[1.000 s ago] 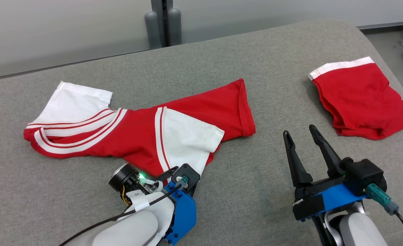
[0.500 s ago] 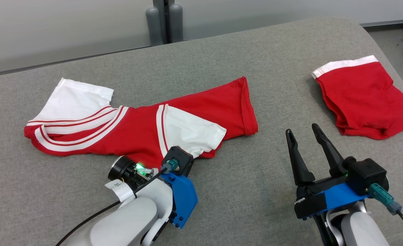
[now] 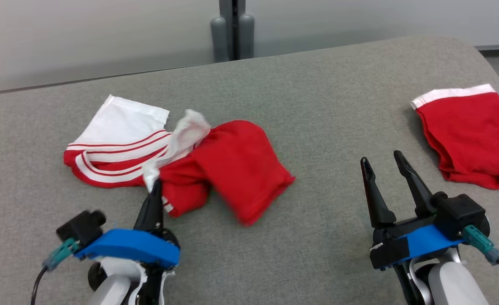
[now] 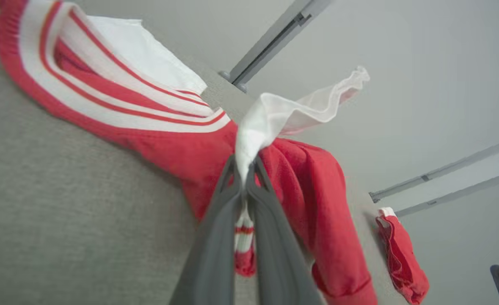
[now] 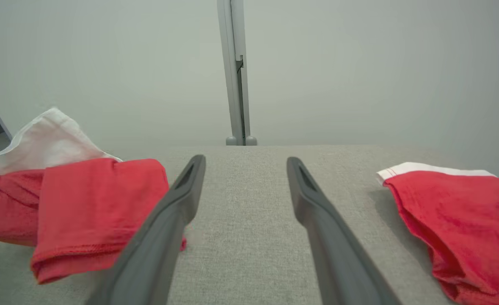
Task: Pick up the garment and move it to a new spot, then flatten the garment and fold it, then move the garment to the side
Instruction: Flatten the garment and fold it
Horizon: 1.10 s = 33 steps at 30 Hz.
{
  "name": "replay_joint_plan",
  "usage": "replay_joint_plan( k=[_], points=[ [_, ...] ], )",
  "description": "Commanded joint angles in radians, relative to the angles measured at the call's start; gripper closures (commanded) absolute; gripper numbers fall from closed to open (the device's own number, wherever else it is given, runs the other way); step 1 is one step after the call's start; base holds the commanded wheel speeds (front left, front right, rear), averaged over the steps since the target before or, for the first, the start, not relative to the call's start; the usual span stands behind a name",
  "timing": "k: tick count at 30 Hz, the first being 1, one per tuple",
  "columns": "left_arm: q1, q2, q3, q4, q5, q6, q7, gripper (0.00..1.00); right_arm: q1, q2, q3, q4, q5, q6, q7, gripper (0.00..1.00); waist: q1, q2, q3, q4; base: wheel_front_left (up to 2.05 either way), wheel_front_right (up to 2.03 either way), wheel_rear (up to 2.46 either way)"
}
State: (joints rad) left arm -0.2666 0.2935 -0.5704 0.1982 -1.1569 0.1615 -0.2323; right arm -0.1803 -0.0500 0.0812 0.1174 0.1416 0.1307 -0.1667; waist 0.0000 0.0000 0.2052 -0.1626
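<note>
My left jaws are pressed together on the white sleeve (image 4: 270,118) of the red-and-white garment (image 3: 241,169). They pinch the fabric and hold that part up off the grey worktop (image 3: 317,106). The rest of the garment lies bunched on the worktop's left half, its striped end flat and its red body crumpled. My right jaws are spread and hold nothing, hovering over the worktop's near right part. Red shorts (image 3: 473,140) lie at the worktop's right edge, well apart from the garment.
</note>
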Motion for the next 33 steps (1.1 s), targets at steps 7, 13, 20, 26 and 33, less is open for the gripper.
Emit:
replay_joint_plan(
  k=[7, 13, 20, 26, 33],
  points=[
    [0.131, -0.054, 0.137, 0.080, -0.041, 0.042, -0.031, 0.00, 0.002, -0.001, 0.003, -0.025, -0.019, 0.000, 0.026, 0.00, 0.0000, 0.0000, -0.013, 0.063, 0.00, 0.00, 0.00],
    [0.131, -0.061, 0.233, 0.024, 0.130, 0.004, -0.033, 0.00, 0.016, -0.001, 0.000, -0.036, -0.028, 0.000, 0.047, 0.00, 0.0000, 0.0000, -0.038, 0.097, 0.00, 0.00, 0.00],
    [0.098, 0.021, 0.215, -0.009, 0.495, -0.024, -0.034, 0.00, 0.035, -0.001, 0.008, -0.040, -0.036, 0.000, 0.070, 0.00, 0.0000, 0.0000, -0.076, 0.104, 0.00, 0.00, 0.00],
    [0.072, 0.057, 0.175, 0.043, 0.598, -0.009, -0.034, 0.00, 0.061, -0.002, 0.018, -0.035, -0.044, 0.000, 0.098, 0.00, 0.0000, 0.0000, -0.099, 0.100, 0.00, 0.00, 0.00],
    [0.091, 0.057, 0.182, 0.042, 0.588, -0.014, -0.034, 0.00, -0.001, -0.001, 0.100, 0.034, 0.048, 0.000, 0.255, 0.00, 0.0000, 0.0000, -0.070, 0.101, 0.00, 0.00, 0.00]
  ],
)
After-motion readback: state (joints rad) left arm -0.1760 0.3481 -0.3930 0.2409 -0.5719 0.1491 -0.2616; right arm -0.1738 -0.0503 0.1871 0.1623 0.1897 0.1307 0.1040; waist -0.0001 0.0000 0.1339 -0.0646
